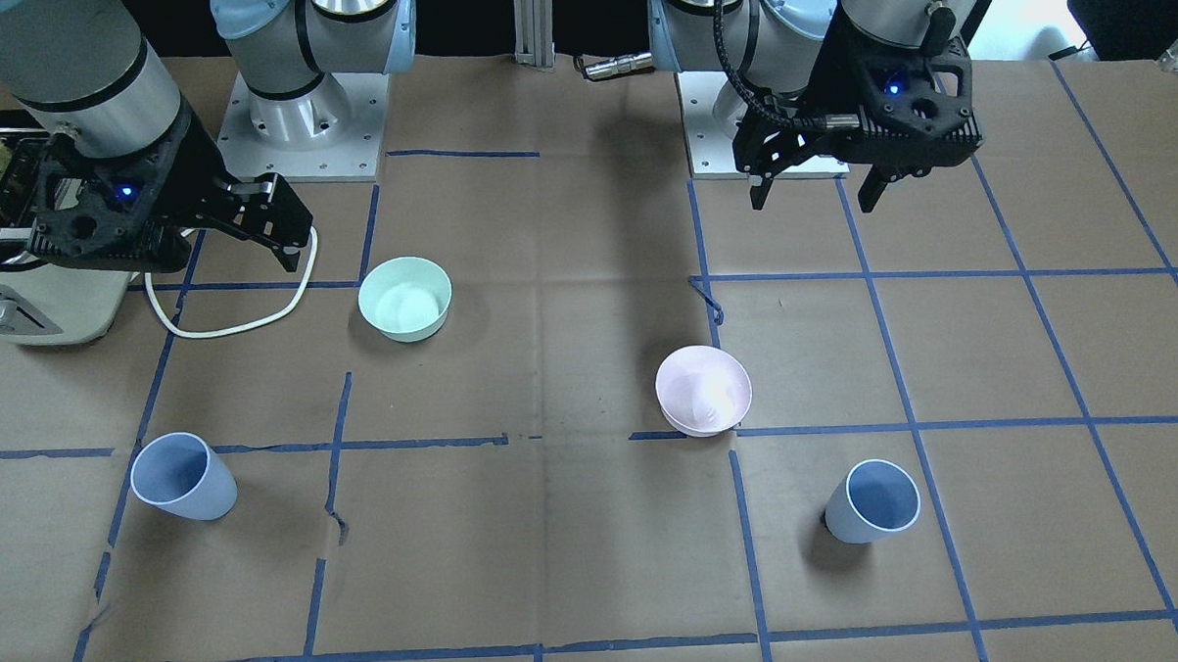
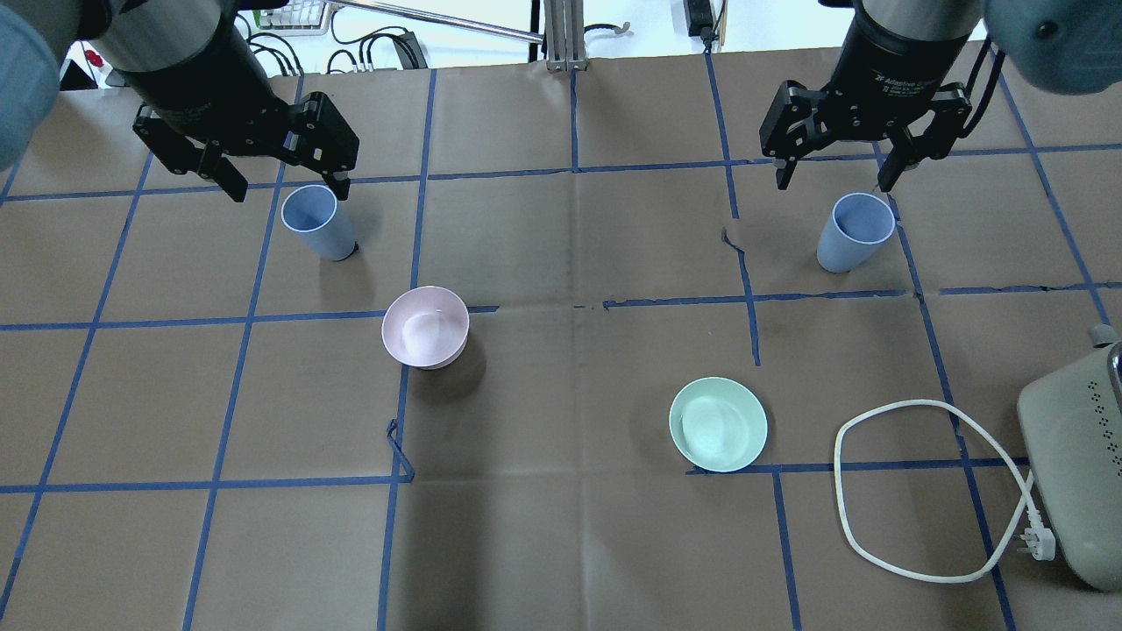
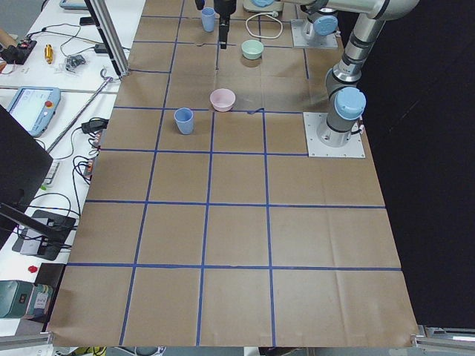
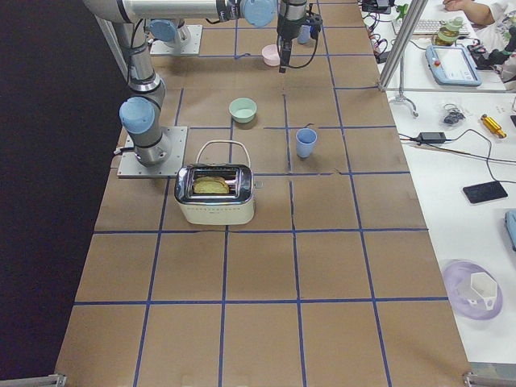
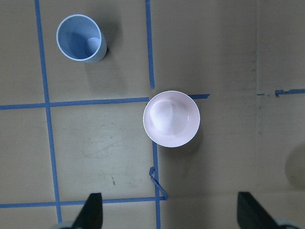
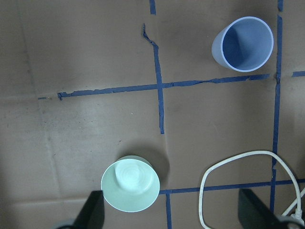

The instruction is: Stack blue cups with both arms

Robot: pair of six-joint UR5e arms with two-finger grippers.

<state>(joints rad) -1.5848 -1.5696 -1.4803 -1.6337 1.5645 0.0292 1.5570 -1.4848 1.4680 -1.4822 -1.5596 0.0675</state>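
Two pale blue cups stand upright on the brown table. One cup point(image 2: 317, 221) is on my left side, and shows in the left wrist view point(image 5: 80, 38). The other cup point(image 2: 853, 232) is on my right side, and shows in the right wrist view point(image 6: 243, 44). My left gripper point(image 2: 285, 186) is open and empty, high above the table just behind the left cup. My right gripper point(image 2: 833, 180) is open and empty, high above and just behind the right cup. In the front view the left gripper point(image 1: 816, 198) hangs near its base.
A pink bowl point(image 2: 425, 326) sits near the left cup. A mint-green bowl point(image 2: 718, 424) sits nearer me on the right. A toaster point(image 2: 1074, 473) with a looped white cable point(image 2: 920, 491) stands at the right edge.
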